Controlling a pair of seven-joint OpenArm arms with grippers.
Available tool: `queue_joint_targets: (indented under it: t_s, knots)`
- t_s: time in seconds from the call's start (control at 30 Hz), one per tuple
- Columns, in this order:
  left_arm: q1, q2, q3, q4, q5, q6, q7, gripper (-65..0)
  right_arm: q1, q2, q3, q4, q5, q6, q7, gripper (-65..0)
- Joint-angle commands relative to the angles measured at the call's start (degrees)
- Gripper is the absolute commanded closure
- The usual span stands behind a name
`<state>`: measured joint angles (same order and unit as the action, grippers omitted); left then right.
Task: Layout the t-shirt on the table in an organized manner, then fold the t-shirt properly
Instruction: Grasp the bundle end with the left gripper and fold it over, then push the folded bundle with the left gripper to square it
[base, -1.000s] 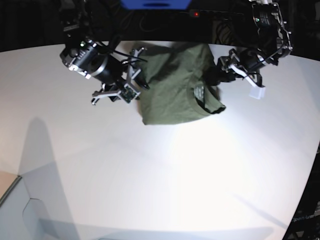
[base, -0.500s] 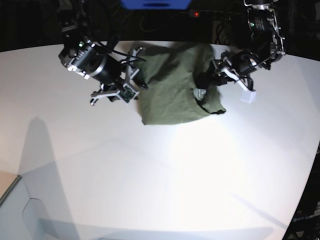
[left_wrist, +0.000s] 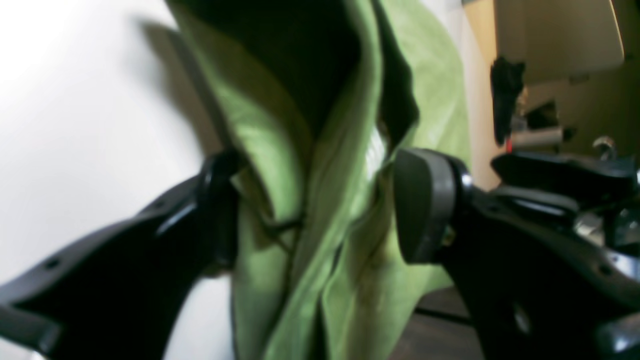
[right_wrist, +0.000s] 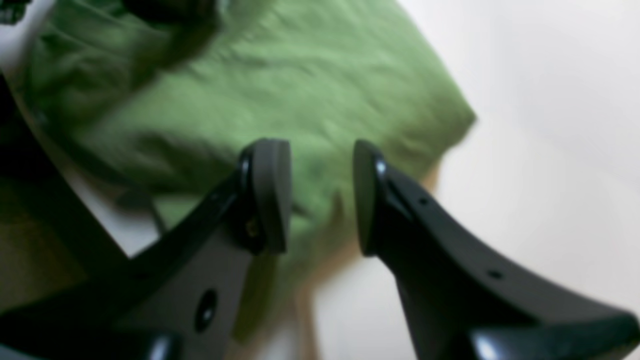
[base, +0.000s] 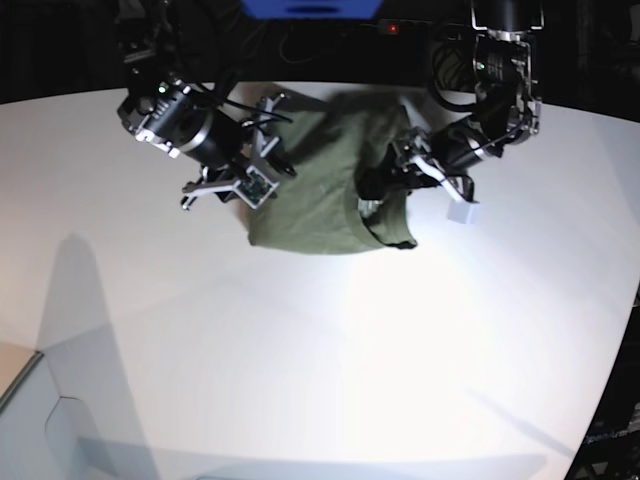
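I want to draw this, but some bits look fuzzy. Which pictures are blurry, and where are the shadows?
Both wrist views are blurry: the t-shirt smears in the left one, cloth and gripper look soft in the right. The base view is sharper, with glare mid-table and grey shadows at lower left.

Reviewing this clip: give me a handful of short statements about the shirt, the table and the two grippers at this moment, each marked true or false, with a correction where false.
1. The t-shirt lies bunched near the far edge of the table. True.
2. The left gripper has its jaws wide apart with folds of shirt fabric between them. True.
3. The right gripper is clamped shut on the shirt. False: its pads stand apart with a clear gap, and the shirt lies beyond them.
4. The shirt is spread flat with both sleeves laid out. False: it is a folded-over heap with the collar region turned up.
5. The shirt is bright red. False: it is olive green.
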<state>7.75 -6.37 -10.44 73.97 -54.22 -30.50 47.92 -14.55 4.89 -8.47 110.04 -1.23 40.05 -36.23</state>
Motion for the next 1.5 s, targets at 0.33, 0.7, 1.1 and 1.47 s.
queue_joint_targets:
  t_s: [0.33, 0.7, 1.1, 1.47]
  knots:
    - [-2.7, 0.2, 3.2, -0.5, 11.3, 1.3, 0.2, 0.0, -0.3, 1.1, 0.4, 1.0, 0.9, -0.1, 1.3, -21.8]
    - [-4.2, -1.2, 3.3, 7.3, 12.4, 1.9, 0.3, -0.1, -0.4, 1.1, 6.1, 1.5, 0.9, -0.1, 1.3, -21.8]
    - [-13.9, -7.9, 11.0, 10.0, 17.7, 2.0, 0.5, -0.1, -1.1, 1.0, 11.6, 1.5, 0.9, -0.1, 1.3, -21.8]
    - [-24.7, -8.1, 29.2, 9.8, 34.4, 1.4, -0.1, -0.1, -2.3, 1.1, 17.7, 1.5, 0.9, -0.1, 1.5, -21.8]
